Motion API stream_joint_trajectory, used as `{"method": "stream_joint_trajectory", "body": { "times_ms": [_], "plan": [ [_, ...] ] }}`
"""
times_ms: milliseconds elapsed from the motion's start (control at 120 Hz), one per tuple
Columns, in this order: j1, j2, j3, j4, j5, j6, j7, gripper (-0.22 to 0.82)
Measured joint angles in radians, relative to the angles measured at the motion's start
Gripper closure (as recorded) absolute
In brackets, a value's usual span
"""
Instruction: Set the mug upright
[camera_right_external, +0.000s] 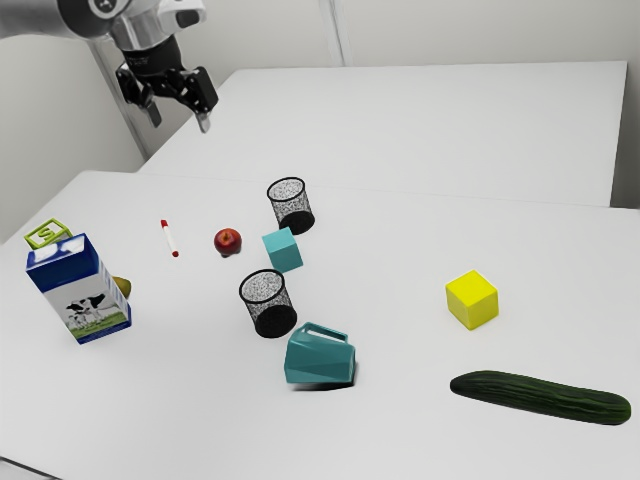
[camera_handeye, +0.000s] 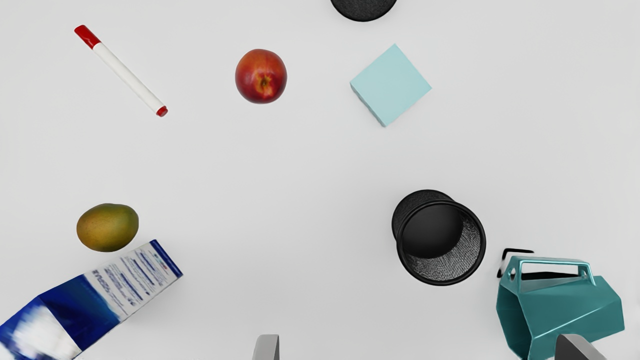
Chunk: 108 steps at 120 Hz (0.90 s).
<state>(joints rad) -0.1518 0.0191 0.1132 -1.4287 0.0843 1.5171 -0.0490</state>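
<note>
The teal mug (camera_right_external: 320, 360) lies on its side on the table, its handle uppermost, near one of the black mesh cups in the exterior view. High above the table's far left part, the gripper (camera_right_external: 178, 122) hangs well away from the mug with its two fingers apart. In the wrist view the gripper (camera_handeye: 417, 347) is open with nothing held, and the mug (camera_handeye: 570, 310) appears beside and partly behind one fingertip, its mouth facing toward the mesh cup.
Near the mug stands a mesh cup (camera_right_external: 268, 305); a second mesh cup (camera_right_external: 291, 207), teal cube (camera_right_external: 283, 250), apple (camera_right_external: 228, 241) and marker (camera_right_external: 170, 239) lie beyond. Milk carton (camera_right_external: 85, 295), mango (camera_handeye: 107, 227) and green block (camera_right_external: 48, 234) are left; yellow cube (camera_right_external: 472, 300) and cucumber (camera_right_external: 540, 397) right.
</note>
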Motion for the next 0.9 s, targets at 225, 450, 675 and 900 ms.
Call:
{"method": "stream_joint_trajectory", "body": {
  "times_ms": [225,450,675,900],
  "plan": [
    [-0.029,-0.032,0.040,-0.077,-0.121,-0.044,0.002,0.00],
    [-0.003,-0.246,0.120,-0.619,-0.348,0.156,0.025,0.00],
    [-0.003,-0.247,0.108,-0.932,-0.595,0.445,0.113,0.00],
    [-0.004,-0.213,0.058,-1.049,-0.860,0.659,0.257,0.00]
  ]
}}
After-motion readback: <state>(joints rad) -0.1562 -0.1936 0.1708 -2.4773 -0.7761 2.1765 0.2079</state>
